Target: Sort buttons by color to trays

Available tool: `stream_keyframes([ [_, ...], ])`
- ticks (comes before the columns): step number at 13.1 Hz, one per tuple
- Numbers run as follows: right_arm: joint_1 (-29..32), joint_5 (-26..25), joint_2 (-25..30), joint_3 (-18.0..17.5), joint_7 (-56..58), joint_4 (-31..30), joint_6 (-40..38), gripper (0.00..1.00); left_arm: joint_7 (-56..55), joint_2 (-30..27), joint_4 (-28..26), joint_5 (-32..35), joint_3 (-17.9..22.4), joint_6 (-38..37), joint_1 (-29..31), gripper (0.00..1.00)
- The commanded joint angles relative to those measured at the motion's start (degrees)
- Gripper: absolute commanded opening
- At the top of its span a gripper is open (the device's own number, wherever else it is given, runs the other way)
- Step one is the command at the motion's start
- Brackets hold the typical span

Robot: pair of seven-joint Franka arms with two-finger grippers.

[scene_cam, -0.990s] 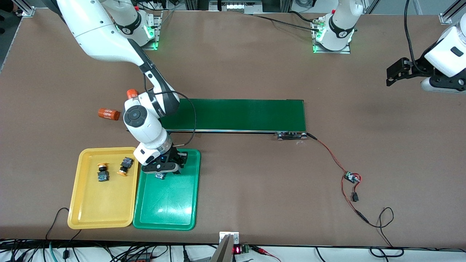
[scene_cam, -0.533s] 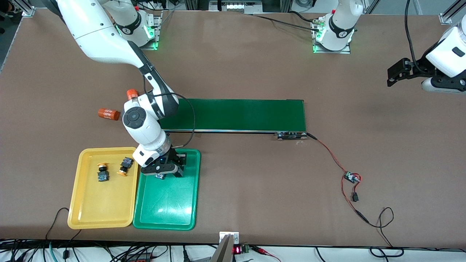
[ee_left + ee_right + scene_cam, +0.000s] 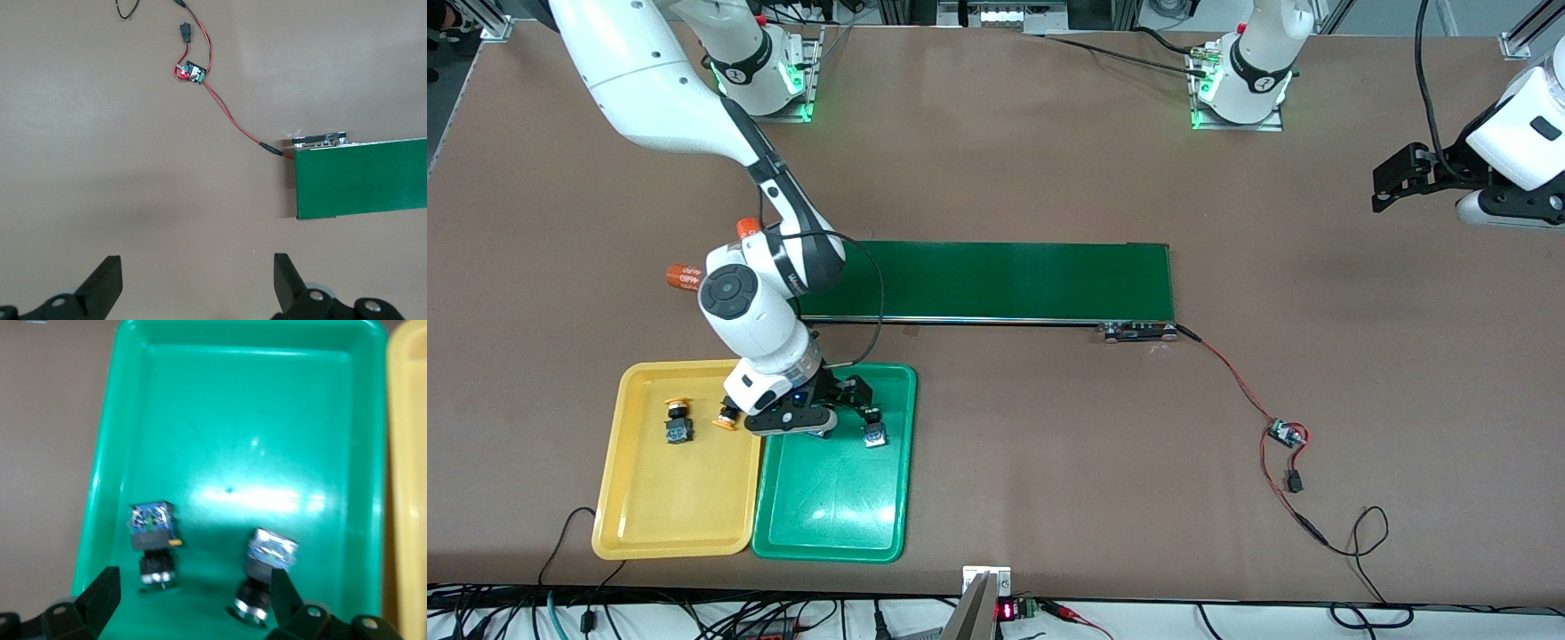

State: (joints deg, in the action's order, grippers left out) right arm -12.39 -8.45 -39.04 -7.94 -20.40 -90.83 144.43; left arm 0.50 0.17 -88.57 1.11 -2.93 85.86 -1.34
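Your right gripper (image 3: 811, 425) hangs over the green tray (image 3: 831, 507), jaws spread and holding nothing. The right wrist view shows you two green buttons (image 3: 152, 543) (image 3: 265, 573) lying in that tray, apart from each other; from the front, one (image 3: 874, 434) shows and the gripper covers the other. Two yellow buttons (image 3: 677, 420) (image 3: 725, 420) lie in the yellow tray (image 3: 667, 520), the second partly hidden by the arm. Your left gripper (image 3: 197, 283) waits with jaws apart over bare table near the conveyor belt (image 3: 363, 177).
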Motion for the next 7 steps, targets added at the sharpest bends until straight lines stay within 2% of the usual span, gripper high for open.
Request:
stream_keyframes([
  [1,1.31,-0.17,7.73,-0.49,0.89,-2.42,-12.1,1.0,1.09,0.45,1.03,0.12,-0.06,-0.17,0.28,1.0],
  [5,4.9,0.88,18.19,-0.49,6.5,-3.04,-31.8,1.0,1.17,0.45,1.03,0.21,-0.06,-0.26,0.28,1.0],
  [7,8.33,4.65,22.06,-0.49,10.18,-2.95,-37.7,1.0,1.17,0.45,1.03,0.13,-0.15,-0.26,0.28,1.0],
])
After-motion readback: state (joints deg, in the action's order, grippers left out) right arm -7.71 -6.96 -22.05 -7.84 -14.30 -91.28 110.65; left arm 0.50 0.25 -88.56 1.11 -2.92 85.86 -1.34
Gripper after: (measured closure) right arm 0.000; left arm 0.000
